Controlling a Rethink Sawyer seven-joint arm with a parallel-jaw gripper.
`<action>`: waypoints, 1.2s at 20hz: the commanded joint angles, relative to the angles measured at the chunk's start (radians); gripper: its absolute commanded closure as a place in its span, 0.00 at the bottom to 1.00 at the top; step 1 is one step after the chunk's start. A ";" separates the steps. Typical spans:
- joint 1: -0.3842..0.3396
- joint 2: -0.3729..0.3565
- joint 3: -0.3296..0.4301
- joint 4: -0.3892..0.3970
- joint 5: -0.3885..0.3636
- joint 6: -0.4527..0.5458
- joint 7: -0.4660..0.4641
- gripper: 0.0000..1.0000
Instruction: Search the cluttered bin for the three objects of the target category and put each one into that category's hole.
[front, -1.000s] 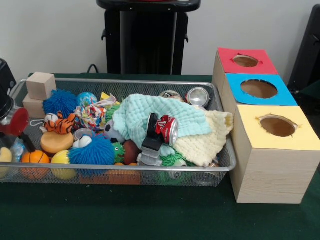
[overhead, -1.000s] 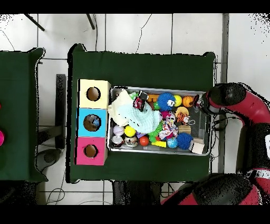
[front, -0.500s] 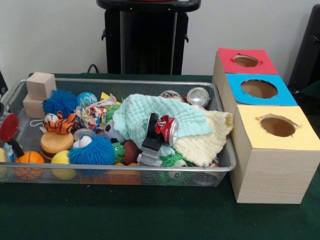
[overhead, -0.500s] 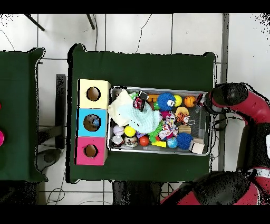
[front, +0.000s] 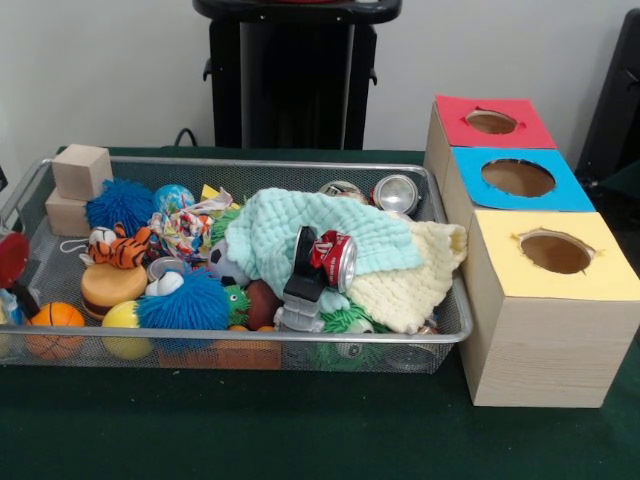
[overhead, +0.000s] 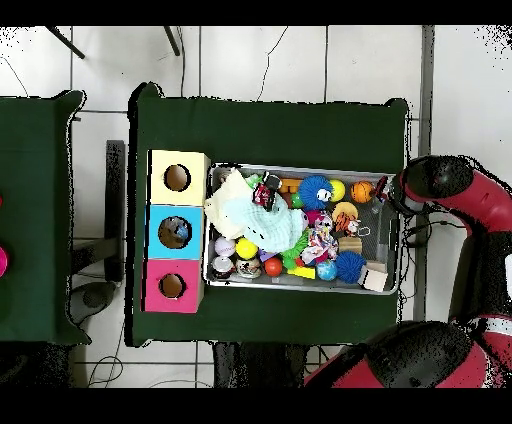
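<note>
A wire mesh bin (front: 440, 335) holds mixed clutter. A crushed red can (front: 335, 258) lies on a mint cloth (front: 290, 225), and two silver cans (front: 395, 192) sit at the bin's back. An orange basketball (front: 60, 318), blue spiky balls (front: 185, 300), a tiger plush (front: 120, 247) and wooden blocks (front: 80, 170) fill the left part. Beside the bin stand the red (front: 490, 122), blue (front: 518, 178) and yellow (front: 555, 252) boxes, each with a hole on top. My gripper (front: 10, 298) shows only partly at the bin's left end. Overhead, the gripper (overhead: 386, 194) hangs at the bin's right rim beside the basketball (overhead: 361, 190).
A cream cloth (front: 415, 280) drapes over the bin's right side under the mint one. A black stand (front: 295, 70) rises behind the table. Overhead, the red arm (overhead: 445, 185) curves outside the bin's right end, and the three boxes (overhead: 175, 232) line its left side.
The gripper has drawn away from the bin's end toward the picture edge. The basketball has shifted slightly toward the bin's left end.
</note>
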 joint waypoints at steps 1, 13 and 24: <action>0.018 0.183 0.053 -0.013 -0.108 -0.329 -0.079 1.00; 0.027 0.143 0.050 0.028 -0.087 -0.262 -0.075 1.00; 0.042 0.024 0.022 0.162 -0.065 -0.243 -0.014 1.00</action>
